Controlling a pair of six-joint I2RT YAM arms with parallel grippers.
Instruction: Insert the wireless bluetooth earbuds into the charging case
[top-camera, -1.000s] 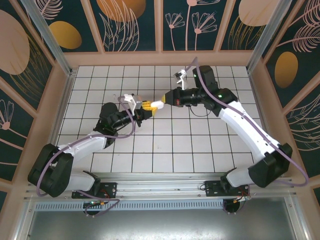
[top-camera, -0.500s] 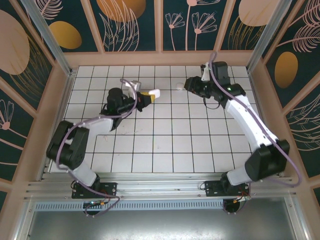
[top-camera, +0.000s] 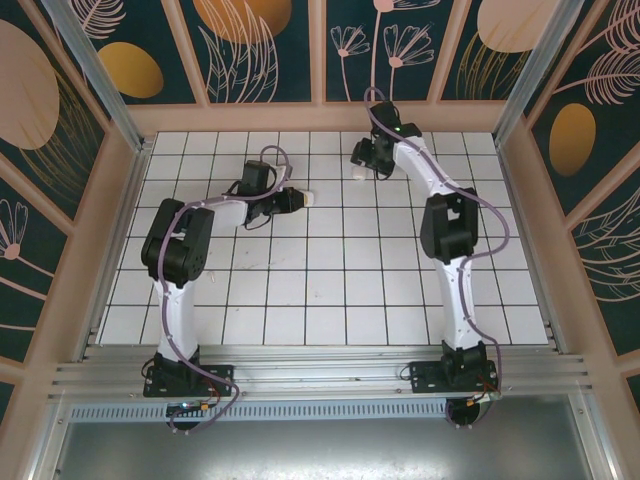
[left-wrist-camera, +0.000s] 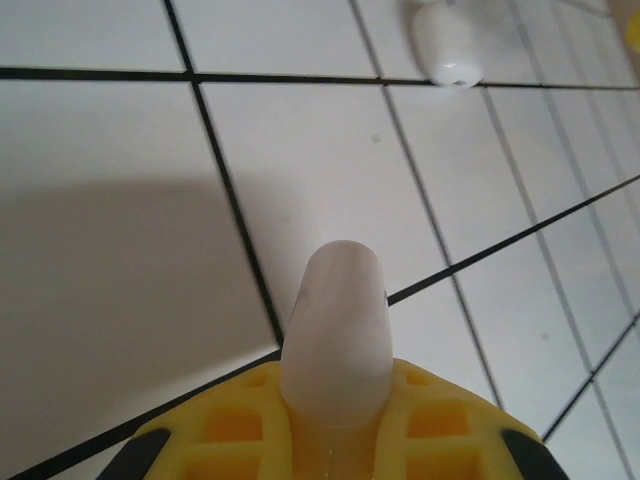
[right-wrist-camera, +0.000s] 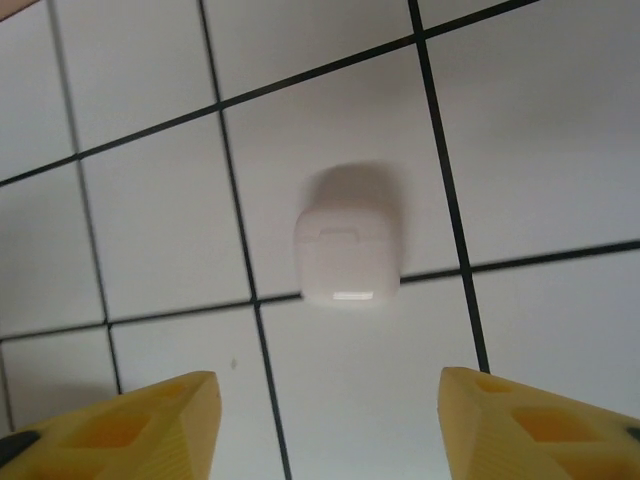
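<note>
White tiled bench with black grid lines, boxed in by dark walls painted with leaves and flowers. Left arm reaches up and bends right across the far half; right arm stretches straight up to the far edge. Right claw hangs over the tiles with its yellow fingers spread wide, holding and touching nothing. Left claw points right, its yellow fingers closed tight on a white charging case held edge-on, whose rounded end sticks out past the tips above the tiles. Another case lies flat on the bench under the right claw, clear of both its fingers, its near edge on a grid line; from above it sits just beside that claw, well to the right of the left claw.
</note>
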